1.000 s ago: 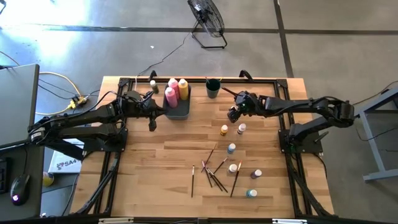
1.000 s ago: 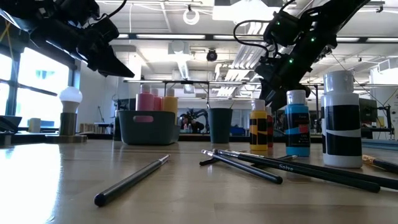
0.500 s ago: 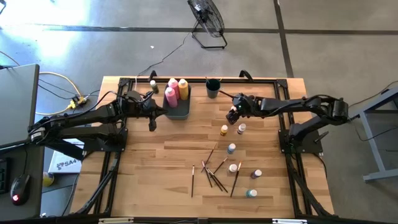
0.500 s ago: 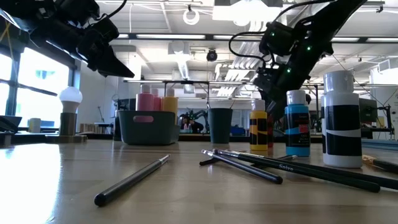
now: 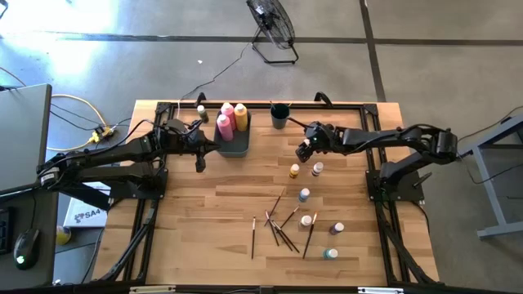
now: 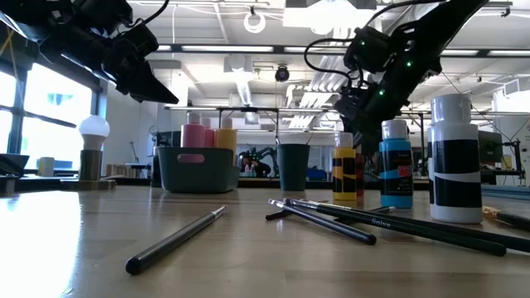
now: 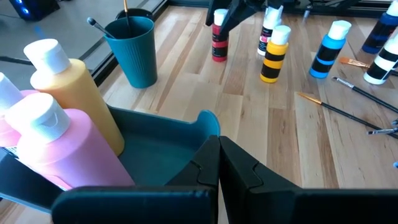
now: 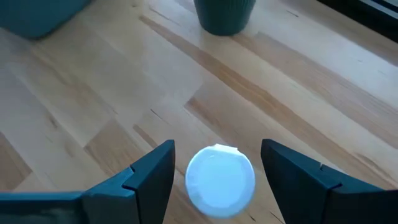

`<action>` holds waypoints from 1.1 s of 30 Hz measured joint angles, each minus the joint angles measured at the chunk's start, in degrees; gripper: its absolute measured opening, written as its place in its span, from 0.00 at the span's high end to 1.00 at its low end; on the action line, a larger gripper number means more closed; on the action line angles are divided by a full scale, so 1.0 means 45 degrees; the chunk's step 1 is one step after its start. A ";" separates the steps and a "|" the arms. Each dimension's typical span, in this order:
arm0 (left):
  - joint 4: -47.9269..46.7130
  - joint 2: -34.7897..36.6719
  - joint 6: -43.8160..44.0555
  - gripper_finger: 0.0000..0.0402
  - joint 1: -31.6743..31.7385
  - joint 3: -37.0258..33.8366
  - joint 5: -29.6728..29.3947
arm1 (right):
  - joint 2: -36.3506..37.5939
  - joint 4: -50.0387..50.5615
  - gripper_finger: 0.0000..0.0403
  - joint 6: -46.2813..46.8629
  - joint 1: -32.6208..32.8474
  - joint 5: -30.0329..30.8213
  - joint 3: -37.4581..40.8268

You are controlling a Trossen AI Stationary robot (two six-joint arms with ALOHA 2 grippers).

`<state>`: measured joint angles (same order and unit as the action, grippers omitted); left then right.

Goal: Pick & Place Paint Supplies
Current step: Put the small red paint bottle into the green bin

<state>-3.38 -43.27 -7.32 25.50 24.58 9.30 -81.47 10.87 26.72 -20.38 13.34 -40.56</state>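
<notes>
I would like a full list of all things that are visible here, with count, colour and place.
table: one, light wood, under all
bin: one, dark, back left
tall bottles: three, two pink and one yellow, in bin
cup: one, teal, back centre, holding a brush
small bottles: about seven, mixed colours, white caps, right half
brushes: several, dark, front centre
knob: one, white on tan base, left of bin
fan: one, black, on floor
left claw: shut, beside bin
right claw: open, either side of a bottle cap

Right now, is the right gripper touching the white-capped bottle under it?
Apart. In the right wrist view the open right gripper straddles the white cap, with bare wood visible between the cap and each finger.
</notes>
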 joint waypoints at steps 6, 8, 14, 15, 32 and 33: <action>-0.0007 0.0000 -0.0007 1.00 0.0000 0.0000 0.0000 | 0.0000 0.0003 0.46 -0.0005 0.0000 0.0042 0.0000; -0.0029 0.0000 -0.0009 1.00 0.0000 0.0000 0.0000 | 0.0000 0.0006 0.49 -0.0005 0.0000 0.0044 0.0000; -0.0034 0.0000 -0.0018 1.00 0.0000 0.0000 0.0005 | 0.0000 0.0006 0.59 -0.0010 0.0002 0.0044 0.0000; -0.0034 0.0000 -0.0020 1.00 0.0000 0.0000 0.0005 | 0.0000 0.0004 0.61 -0.0010 0.0005 0.0039 0.0000; -0.0034 0.0000 -0.0028 1.00 0.0000 0.0000 0.0044 | 0.0010 -0.0024 0.65 0.0004 0.0005 0.0053 0.0000; -0.0034 0.0000 -0.0028 1.00 0.0000 0.0000 0.0044 | 0.0010 -0.0024 0.65 0.0038 0.0004 0.0053 0.0000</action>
<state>-3.53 -43.27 -7.44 25.50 24.58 9.50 -81.43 10.76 26.89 -20.36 13.58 -40.56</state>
